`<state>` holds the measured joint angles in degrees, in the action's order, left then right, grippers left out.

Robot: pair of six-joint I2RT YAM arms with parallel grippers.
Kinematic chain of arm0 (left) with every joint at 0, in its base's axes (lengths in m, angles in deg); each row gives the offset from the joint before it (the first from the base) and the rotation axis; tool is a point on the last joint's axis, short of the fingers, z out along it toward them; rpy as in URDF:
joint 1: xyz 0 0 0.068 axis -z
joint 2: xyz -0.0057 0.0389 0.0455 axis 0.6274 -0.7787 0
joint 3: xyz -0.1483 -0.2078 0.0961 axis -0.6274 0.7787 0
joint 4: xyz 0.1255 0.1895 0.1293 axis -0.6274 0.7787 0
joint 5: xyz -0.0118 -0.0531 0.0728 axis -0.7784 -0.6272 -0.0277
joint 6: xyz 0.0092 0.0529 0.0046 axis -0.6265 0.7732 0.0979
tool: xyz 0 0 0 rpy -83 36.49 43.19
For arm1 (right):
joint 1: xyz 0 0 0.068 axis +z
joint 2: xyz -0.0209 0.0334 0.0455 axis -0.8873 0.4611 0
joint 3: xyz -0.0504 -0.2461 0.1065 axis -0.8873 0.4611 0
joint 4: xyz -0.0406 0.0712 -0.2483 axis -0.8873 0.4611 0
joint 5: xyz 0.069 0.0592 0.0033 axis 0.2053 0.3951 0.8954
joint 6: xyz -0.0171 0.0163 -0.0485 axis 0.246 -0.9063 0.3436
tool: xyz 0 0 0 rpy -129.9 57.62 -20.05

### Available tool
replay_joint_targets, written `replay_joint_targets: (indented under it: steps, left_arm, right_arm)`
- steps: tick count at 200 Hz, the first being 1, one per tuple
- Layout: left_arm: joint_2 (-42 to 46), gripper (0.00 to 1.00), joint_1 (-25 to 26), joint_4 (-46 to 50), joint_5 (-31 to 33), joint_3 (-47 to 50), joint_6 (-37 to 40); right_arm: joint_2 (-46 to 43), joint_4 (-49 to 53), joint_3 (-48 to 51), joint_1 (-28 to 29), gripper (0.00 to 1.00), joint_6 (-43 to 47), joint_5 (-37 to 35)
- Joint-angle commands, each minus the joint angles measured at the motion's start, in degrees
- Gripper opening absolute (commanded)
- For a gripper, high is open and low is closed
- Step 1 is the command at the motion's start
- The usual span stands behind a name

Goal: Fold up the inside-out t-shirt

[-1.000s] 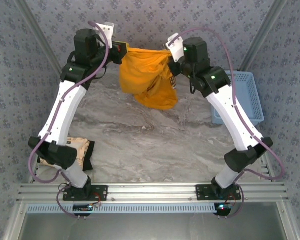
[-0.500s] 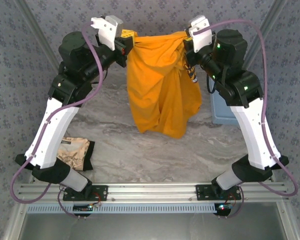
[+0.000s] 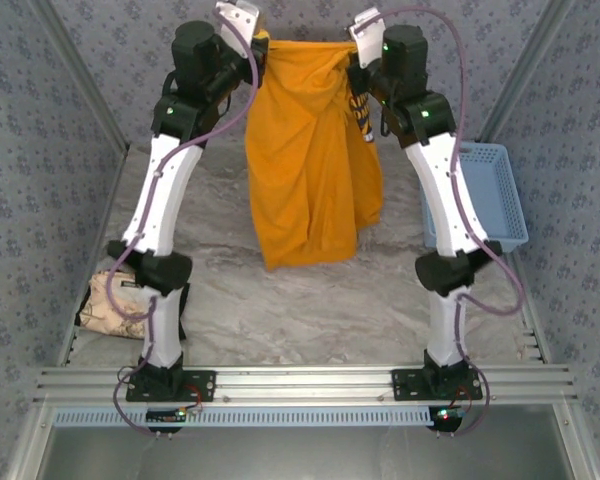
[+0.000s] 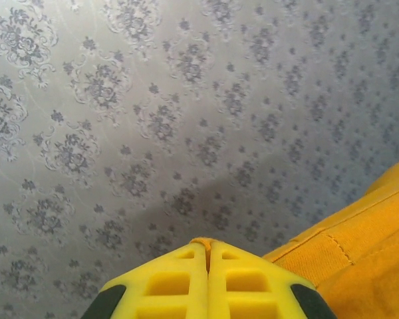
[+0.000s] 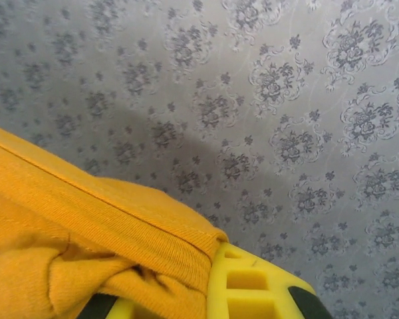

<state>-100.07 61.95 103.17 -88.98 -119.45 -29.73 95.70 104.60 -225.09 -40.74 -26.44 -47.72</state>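
Both arms are raised high, and the shirt point(image 3: 310, 160) hangs between them like a curtain, just beside the basket point(image 3: 492, 195) on its inner side. The shirt's lower edge seems to reach about level with the basket's near end, over the worktop point(image 3: 310, 310). I cannot tell whether it touches.

The left pincer point(image 4: 207, 249) is pressed together on a thin sliver of hem. The right pincer point(image 3: 354, 48) pinches a thicker bunch of seam.

The step in hand looks like spreading the shirt before any fold. To do it well:
1. Draw the 2 pincers apart until the top edge is taut, as the cloth hangs in vertical gathers, heaviest on the side nearer the basket.
2. Lower it so the bottom edge lands first, then lay the rest down flat, clear of the basket.

The left grip is slim, so pull gently or the hem may slip out.
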Motion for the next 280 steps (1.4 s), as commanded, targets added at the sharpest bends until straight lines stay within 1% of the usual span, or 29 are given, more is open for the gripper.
replay_joint_targets:
  steps: [1, 21, 46, 58, 70, 84, 89, 108, 117, 125, 139, 149, 152, 157, 160, 161, 165, 168, 171, 176, 187, 194, 203, 215, 221, 232, 245, 262, 280]
  left_arm:
    - [-3.8, 0.00, -3.8, 1.8, 1.9, -13.9, 1.7]
    - [-2.0, 0.00, -4.0, 1.3, -2.3, -13.2, 2.8]
    - [3.2, 0.00, -3.6, 4.8, -3.9, -9.0, 5.4]
    - [6.6, 0.00, -3.3, 7.5, -5.0, -4.8, 7.1]
    - [10.7, 0.00, -2.9, 9.8, -5.6, 1.9, 8.0]
    - [17.8, 0.00, -2.1, 9.4, -6.1, 15.8, 8.6]
    - [21.1, 0.00, -1.7, 7.8, -6.0, 23.5, 8.5]
    - [36.2, 0.00, -0.2, -8.0, -5.8, 56.6, 7.6]
    - [43.2, 0.00, 0.3, -16.3, -5.8, 70.5, 5.6]
    - [48.2, 0.00, 0.7, -21.0, -5.9, 81.4, 3.1]
    - [55.9, 0.00, 2.5, -23.7, -4.9, 95.9, -1.4]
    - [59.9, 0.00, 4.5, -24.2, -2.2, 105.0, -6.0]
    - [61.0, 0.02, 5.1, -24.4, -1.1, 107.6, -8.1]
    - [62.5, 0.10, 6.1, -24.6, 0.1, 111.6, -11.9]
    - [63.5, 0.19, 6.6, -24.6, 0.2, 114.0, -14.1]
    - [63.8, 0.21, 6.8, -24.6, 0.1, 114.7, -15.0]
    - [65.0, 0.34, 7.1, -24.0, -0.4, 117.5, -18.1]
    - [65.9, 0.40, 7.5, -23.6, -1.1, 119.3, -20.2]
    - [66.8, 0.42, 7.8, -22.9, -1.8, 121.0, -22.3]
    - [68.5, 0.43, 8.2, -21.9, -3.3, 123.6, -25.1]
    - [72.4, 0.43, 8.8, -18.8, -4.9, 127.9, -30.4]
    - [75.5, 0.44, 8.9, -16.6, -4.1, 129.8, -33.9]
    - [79.5, 0.49, 8.9, -13.6, -2.4, 131.2, -37.7]
    - [84.0, 0.54, 8.9, -12.5, -1.7, 132.3, -39.9]
    - [85.8, 0.58, 9.0, -12.7, -1.6, 132.6, -40.4]
    - [86.8, 0.62, 8.9, -13.2, -0.8, 132.1, -40.4]
    - [84.5, 0.64, 8.8, -13.7, 0.8, 130.0, -39.2]
    - [77.2, 0.64, 8.8, -14.0, 0.6, 126.1, -36.8]
    - [67.5, 0.65, 8.7, -14.2, 0.2, 121.9, -36.4]
  right_arm:
    - [2.0, -4.7, -9.9, -2.5, 0.00, 0.5, -7.3]
    - [0.2, -6.5, -8.6, -2.1, 0.00, 0.7, -6.6]
    - [-4.2, -6.6, -3.5, -1.0, 0.00, 2.2, -7.3]
    - [-7.3, -5.9, 1.7, -0.1, 0.00, 3.6, -7.6]
    - [-11.6, -5.5, 9.0, 1.2, 0.00, 4.6, -7.8]
    - [-18.0, -7.0, 22.7, 2.6, 0.00, 4.7, -7.4]
    - [-20.6, -8.5, 28.4, 3.2, 0.00, 4.6, -7.2]
    - [-31.5, -17.2, 52.5, 5.9, 0.00, 4.6, -6.6]
    - [-36.2, -21.8, 63.2, 7.5, 0.00, 4.7, -6.4]
    - [-40.1, -24.5, 72.0, 9.1, 0.00, 3.8, -7.0]
    - [-45.1, -26.1, 85.0, 11.4, 0.00, 0.0, -5.6]
    - [-47.6, -26.6, 94.5, 13.8, 0.05, -4.7, -4.9]
    - [-48.2, -26.6, 96.9, 14.5, 0.09, -5.8, -4.0]
    - [-49.1, -26.1, 100.3, 15.9, 0.20, -7.2, -2.7]
    - [-49.5, -25.3, 102.3, 17.1, 0.28, -7.9, -2.2]
    - [-49.7, -25.0, 102.9, 17.5, 0.29, -8.3, -2.2]
    - [-50.4, -24.1, 105.0, 19.2, 0.37, -9.7, -2.4]
    - [-50.9, -23.6, 106.6, 20.3, 0.42, -11.0, -2.4]
    - [-51.4, -23.3, 108.2, 21.7, 0.44, -12.2, -2.0]
    - [-52.6, -23.2, 111.0, 23.7, 0.46, -13.6, -0.9]
    - [-55.3, -23.4, 116.3, 28.7, 0.48, -16.4, 0.1]
    - [-56.9, -22.7, 118.3, 31.2, 0.51, -17.7, 0.6]
    - [-58.5, -21.1, 119.2, 32.8, 0.55, -18.9, 0.7]
    - [-59.0, -19.6, 118.8, 32.0, 0.60, -19.3, 1.7]
    - [-58.6, -19.5, 117.9, 30.8, 0.61, -18.3, 3.8]
    - [-56.8, -20.0, 115.8, 28.3, 0.62, -17.1, 5.9]
    - [-52.7, -20.2, 111.4, 24.9, 0.62, -17.1, 8.0]
    - [-45.8, -22.5, 107.6, 20.8, 0.62, -20.0, 11.1]
    - [-38.0, -25.2, 105.6, 20.0, 0.62, -20.0, 14.0]
